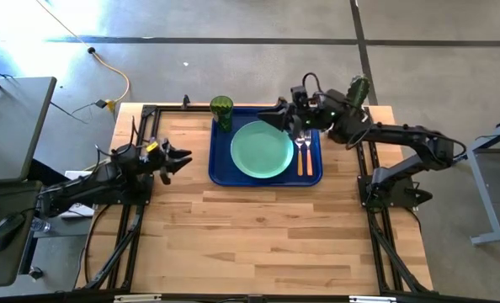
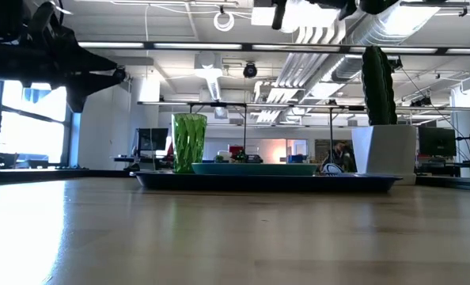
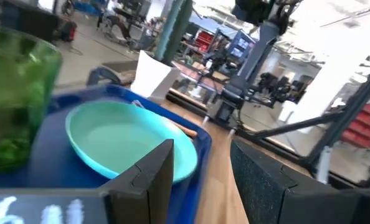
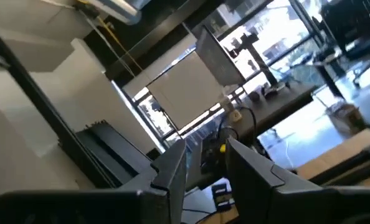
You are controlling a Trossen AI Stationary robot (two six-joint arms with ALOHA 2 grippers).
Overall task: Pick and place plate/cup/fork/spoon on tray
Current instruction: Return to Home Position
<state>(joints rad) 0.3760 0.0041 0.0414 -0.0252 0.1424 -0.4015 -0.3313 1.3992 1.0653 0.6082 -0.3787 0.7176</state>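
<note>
The dark-blue tray (image 1: 219, 172) lies at the table's far middle. On it rests the mint-green plate (image 1: 262, 150), with the green cup (image 1: 222, 110) standing in the tray's far left corner. The orange-handled fork and spoon (image 1: 303, 160) lie side by side right of the plate. My right gripper (image 1: 277, 118) hovers open and empty above the tray's far edge, raised and aimed toward the table's left. My left gripper (image 1: 183, 160) is open and empty over the table left of the tray, pointing level at it. The left wrist view shows the cup (image 3: 14, 99) and plate (image 3: 129, 143).
A white pot with a green cactus (image 1: 359, 88) stands at the far right corner, beside my right arm. Bare wood (image 1: 258, 236) spreads from the tray to the near edge. Black frame rails (image 1: 136, 210) run along both sides of the table.
</note>
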